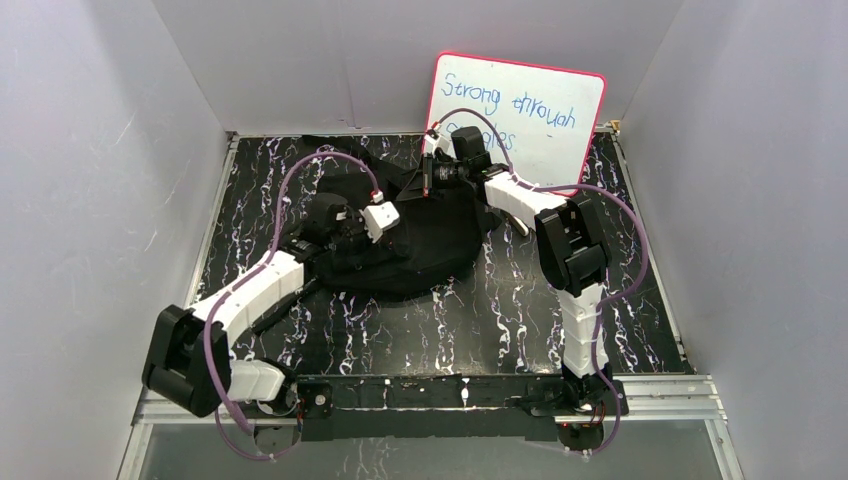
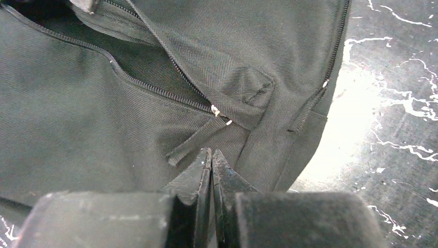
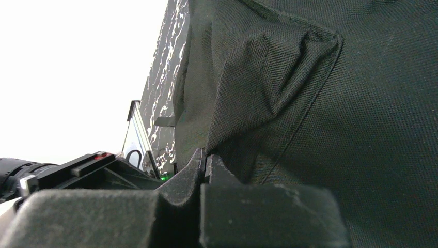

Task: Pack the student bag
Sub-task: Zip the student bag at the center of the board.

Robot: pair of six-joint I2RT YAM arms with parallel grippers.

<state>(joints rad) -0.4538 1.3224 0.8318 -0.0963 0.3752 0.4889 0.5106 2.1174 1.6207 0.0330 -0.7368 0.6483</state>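
The student bag point(image 1: 420, 245), a soft black backpack, lies slumped at the back middle of the table. My left gripper point(image 1: 395, 222) is over its middle. In the left wrist view the left gripper point(image 2: 212, 152) is shut with nothing between the jaws. Its tips sit just below a fabric zip pull point(image 2: 193, 142) at the end of a partly open zip point(image 2: 155, 90). My right gripper point(image 1: 428, 185) is at the bag's far edge. In the right wrist view the right gripper point(image 3: 205, 155) is shut on a pulled-up fold of the bag's fabric point(image 3: 258, 93).
A white board point(image 1: 530, 110) with a red rim and blue writing leans on the back wall behind the right arm. Grey walls close in the black marbled table point(image 1: 400, 340) on three sides. The bare tabletop point(image 2: 392, 103) shows right of the bag.
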